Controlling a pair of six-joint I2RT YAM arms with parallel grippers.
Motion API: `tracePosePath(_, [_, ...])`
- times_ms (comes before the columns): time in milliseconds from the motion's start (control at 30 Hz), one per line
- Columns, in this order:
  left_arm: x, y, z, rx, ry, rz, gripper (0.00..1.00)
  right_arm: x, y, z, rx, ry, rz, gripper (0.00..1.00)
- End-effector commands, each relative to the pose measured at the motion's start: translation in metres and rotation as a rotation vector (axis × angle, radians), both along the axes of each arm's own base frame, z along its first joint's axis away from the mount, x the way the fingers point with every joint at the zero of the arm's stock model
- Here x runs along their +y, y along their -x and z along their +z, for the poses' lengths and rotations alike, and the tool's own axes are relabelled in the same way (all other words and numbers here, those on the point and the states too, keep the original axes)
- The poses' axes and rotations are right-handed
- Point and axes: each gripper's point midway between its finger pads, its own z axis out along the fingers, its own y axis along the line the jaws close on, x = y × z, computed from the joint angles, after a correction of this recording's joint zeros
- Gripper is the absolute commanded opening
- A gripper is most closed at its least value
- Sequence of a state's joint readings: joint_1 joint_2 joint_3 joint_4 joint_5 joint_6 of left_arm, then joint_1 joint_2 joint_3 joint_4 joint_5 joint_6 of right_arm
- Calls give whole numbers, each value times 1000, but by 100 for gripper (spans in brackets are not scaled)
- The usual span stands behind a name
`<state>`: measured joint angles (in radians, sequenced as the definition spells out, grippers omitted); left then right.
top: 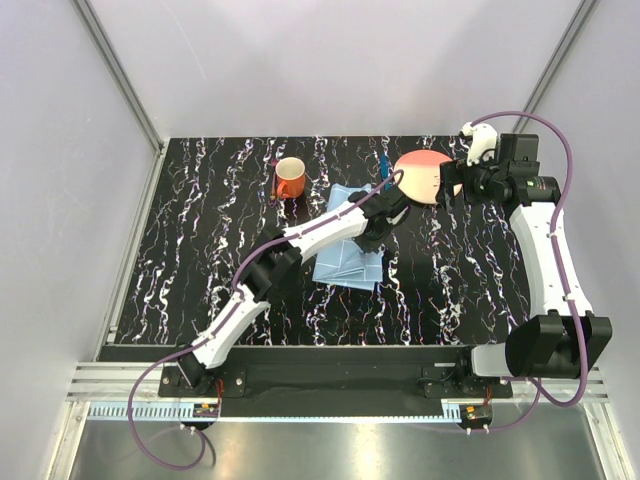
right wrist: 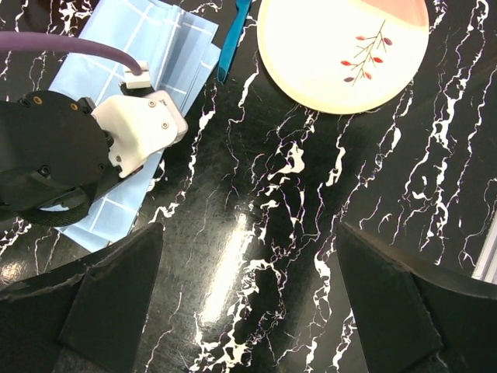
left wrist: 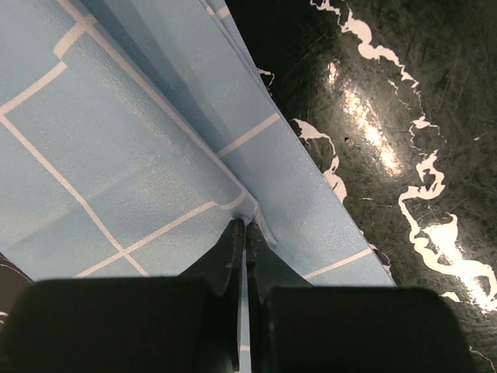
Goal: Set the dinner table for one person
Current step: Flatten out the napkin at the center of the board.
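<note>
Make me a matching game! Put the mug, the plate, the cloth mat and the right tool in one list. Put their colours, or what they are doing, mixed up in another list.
Things:
1. mug
2. plate
3. cloth mat
4. right tool

Descriptions:
A. light blue with white checks, pinched by the left tool
B. open, with nothing between its fingers
C. orange, standing upright
D. cream with a pink edge and a little twig drawing

Right pairs: 1-C, 2-D, 3-A, 4-B
</note>
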<state>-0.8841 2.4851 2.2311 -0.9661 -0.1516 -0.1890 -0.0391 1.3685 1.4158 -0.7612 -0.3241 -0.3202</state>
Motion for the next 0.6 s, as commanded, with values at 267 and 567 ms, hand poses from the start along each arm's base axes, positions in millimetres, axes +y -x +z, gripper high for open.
tracePosePath(267, [41, -37, 86, -256, -66, 40, 0, 14, 6, 4, -6, -29, 42, 100])
tracePosePath(567, [80, -51, 168, -405, -36, 121, 0, 21, 15, -12, 35, -31, 71, 100])
